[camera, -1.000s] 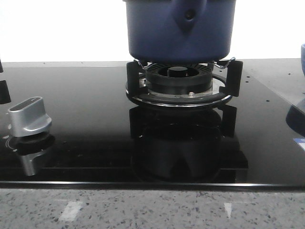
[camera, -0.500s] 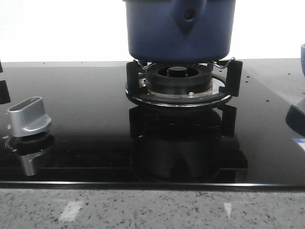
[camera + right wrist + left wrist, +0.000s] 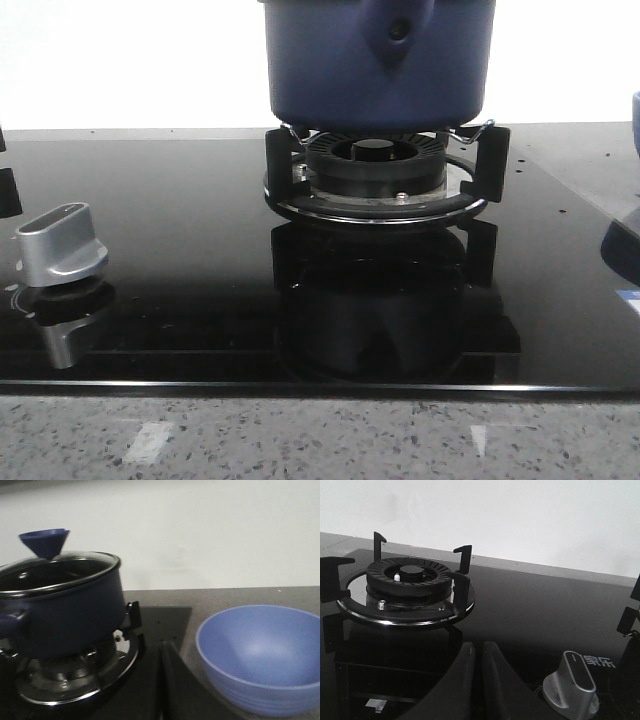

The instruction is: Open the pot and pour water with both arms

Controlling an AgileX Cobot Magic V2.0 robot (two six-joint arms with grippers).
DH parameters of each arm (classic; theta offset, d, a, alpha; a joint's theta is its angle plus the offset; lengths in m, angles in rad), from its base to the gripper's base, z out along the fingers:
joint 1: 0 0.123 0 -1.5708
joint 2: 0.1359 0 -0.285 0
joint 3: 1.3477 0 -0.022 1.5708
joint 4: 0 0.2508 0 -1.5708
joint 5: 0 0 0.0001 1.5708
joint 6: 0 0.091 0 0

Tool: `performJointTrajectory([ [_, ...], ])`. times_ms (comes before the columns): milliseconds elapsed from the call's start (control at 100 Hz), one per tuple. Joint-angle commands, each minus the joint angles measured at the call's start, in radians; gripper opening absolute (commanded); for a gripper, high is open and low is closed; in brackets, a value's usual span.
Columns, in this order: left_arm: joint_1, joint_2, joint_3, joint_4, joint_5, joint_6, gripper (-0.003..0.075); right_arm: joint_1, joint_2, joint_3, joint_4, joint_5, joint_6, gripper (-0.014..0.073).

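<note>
Both jaws closed and empty above glossy black hob (image 3: pixel 180 300), lidded pot (image 3: pixel 65 610) on burner (image 3: pixel 375 175).

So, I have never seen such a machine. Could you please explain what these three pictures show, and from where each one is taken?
It is a robot with two arms, each ending in a gripper. One camera looks forward over a glossy black glass cooktop. There the large dark blue round pot sits on a black gas burner, with a silver control knob to the left. The other two cameras sit on the wrists. The left wrist view shows the left gripper, shut and holding nothing, near a second, bare burner. The right wrist view shows the right gripper, also shut and holding nothing, between the pot, whose glass lid is on, and a lighter blue bowl.
</note>
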Motion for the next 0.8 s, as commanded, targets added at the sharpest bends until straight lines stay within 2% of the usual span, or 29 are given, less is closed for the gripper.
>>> performJointTrajectory([
  [0,0.000,-0.027,0.032,-0.009,-0.075,-0.009,-0.0020,0.000,0.006,-0.026,-0.295,-0.094,0.317,-0.0052],
  [20,0.000,-0.027,0.032,-0.009,-0.075,-0.009,-0.0020,0.000,0.006,-0.026,-0.367,-0.104,0.386,-0.0052],
  [70,0.000,-0.027,0.032,-0.009,-0.075,-0.009,-0.0020,0.000,0.010,-0.026,-0.651,-0.125,0.653,-0.0052],
  [120,0.000,-0.027,0.032,-0.009,-0.075,-0.009,-0.0020,0.000,0.015,-0.025,-0.856,-0.147,0.835,-0.0052],
  [170,0.000,-0.027,0.032,-0.009,-0.075,-0.009,-0.0020,0.000,0.017,-0.014,-1.003,-0.174,0.955,-0.0052],
  [240,0.000,-0.027,0.032,-0.009,-0.075,-0.009,-0.0020,0.000,0.015,0.022,-1.139,-0.224,1.050,-0.0052],
  [400,0.000,-0.027,0.032,-0.009,-0.075,-0.009,-0.0020,0.009,-0.071,0.145,-1.267,-0.282,1.180,-0.0052],
  [610,0.000,-0.027,0.032,-0.009,-0.075,-0.009,-0.0020,0.021,-0.257,0.311,-1.290,-0.323,1.198,-0.0052],
  [660,0.000,-0.027,0.032,-0.009,-0.075,-0.009,-0.0020,0.021,-0.286,0.308,-1.290,-0.243,1.213,-0.0052],
  [790,0.000,-0.027,0.032,-0.009,-0.075,-0.009,-0.0020,0.021,-0.330,0.310,-1.290,-0.205,1.213,-0.0052],
])
